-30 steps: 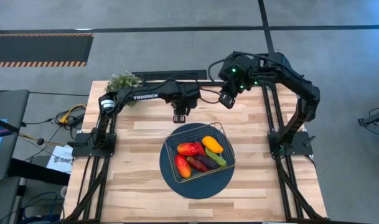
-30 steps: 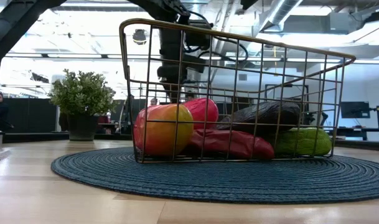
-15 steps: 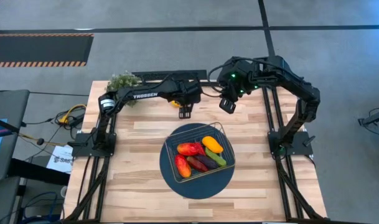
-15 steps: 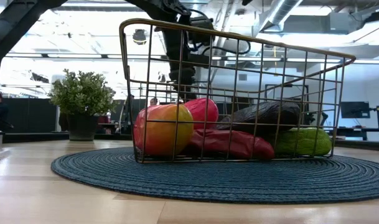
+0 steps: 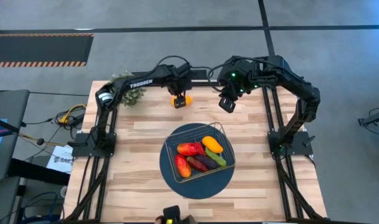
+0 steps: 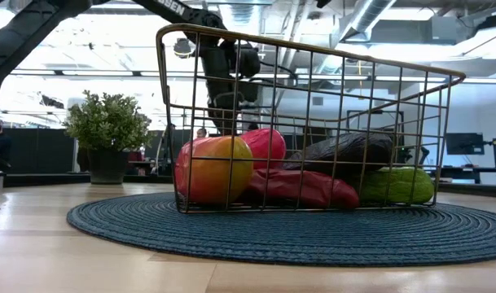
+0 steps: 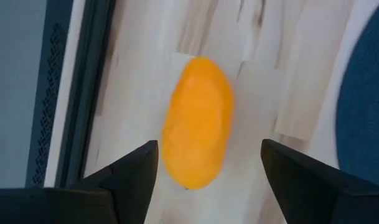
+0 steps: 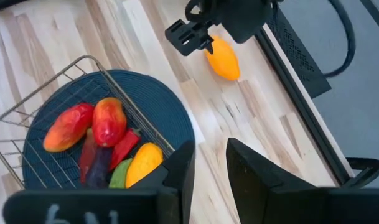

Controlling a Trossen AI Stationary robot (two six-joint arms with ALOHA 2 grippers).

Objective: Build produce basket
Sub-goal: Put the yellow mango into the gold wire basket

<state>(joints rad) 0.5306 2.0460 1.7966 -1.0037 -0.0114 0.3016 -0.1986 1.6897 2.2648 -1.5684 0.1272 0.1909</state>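
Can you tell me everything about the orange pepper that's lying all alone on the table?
The orange pepper is small, smooth and oval, a bright yellow-orange all over, with no stem showing. It lies on its side on the pale wooden table, near the far edge, outside the wire basket and off the round blue mat. The left gripper hangs right above it, fingers open on either side. They do not touch it.
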